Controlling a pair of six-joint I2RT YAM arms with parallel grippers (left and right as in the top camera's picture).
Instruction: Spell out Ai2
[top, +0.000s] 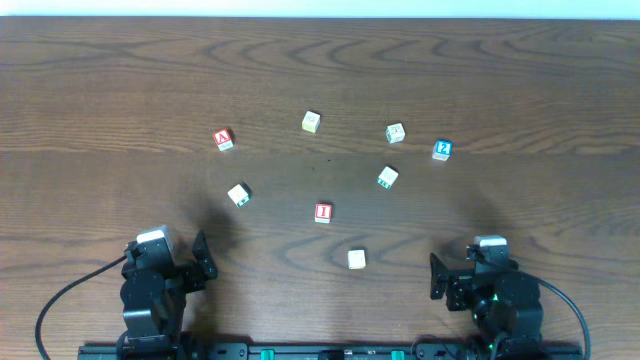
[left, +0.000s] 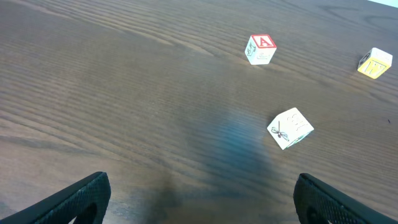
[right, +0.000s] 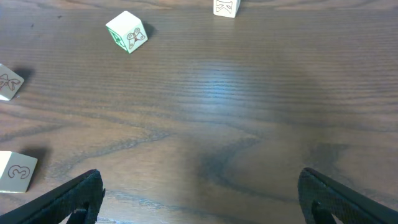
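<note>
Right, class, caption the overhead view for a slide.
Red A, red I and blue 2 lie among other blocks; left gripper and right gripper open.

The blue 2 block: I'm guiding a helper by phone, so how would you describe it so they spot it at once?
On the wooden table, look at the right half in the overhead view, where three blocks cluster. The blue 2 block is the rightmost. Its top is blue, unlike the pale block and green-marked block beside it.

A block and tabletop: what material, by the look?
A block: probably painted wood, matte; sharp edges, pale letter printed on red face. Tabletop: wood or wood-look laminate, dark brown grain, slight sheen from the glare patch.
</note>
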